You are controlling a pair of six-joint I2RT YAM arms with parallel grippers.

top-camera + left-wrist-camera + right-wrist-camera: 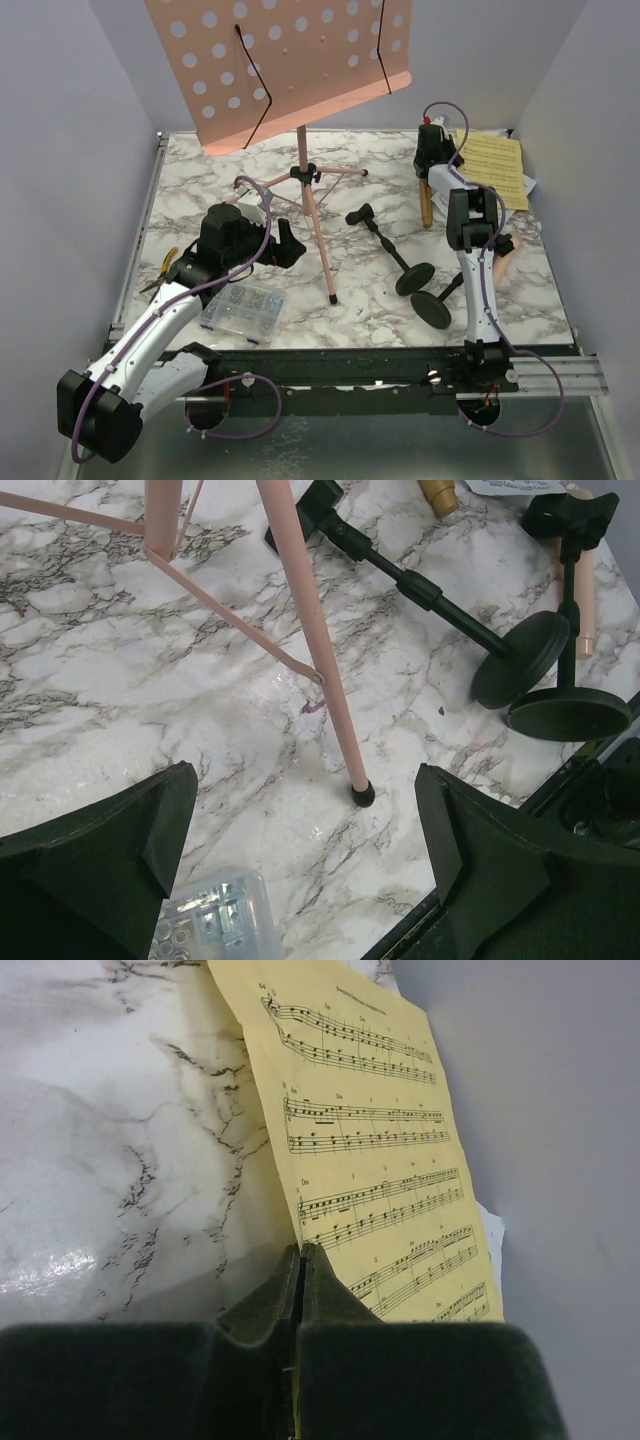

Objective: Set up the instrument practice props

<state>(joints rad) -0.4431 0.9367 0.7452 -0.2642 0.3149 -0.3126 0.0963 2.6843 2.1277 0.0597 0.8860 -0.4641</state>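
Marble table, lavender walls, yellow page

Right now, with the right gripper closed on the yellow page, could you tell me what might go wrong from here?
The right gripper pinches the yellow page only at its edge, so the paper might slip free or tear as it is lifted. The open left gripper sits close to the front leg of the music stand, which stands upright on thin legs; a small nudge there could tip it.
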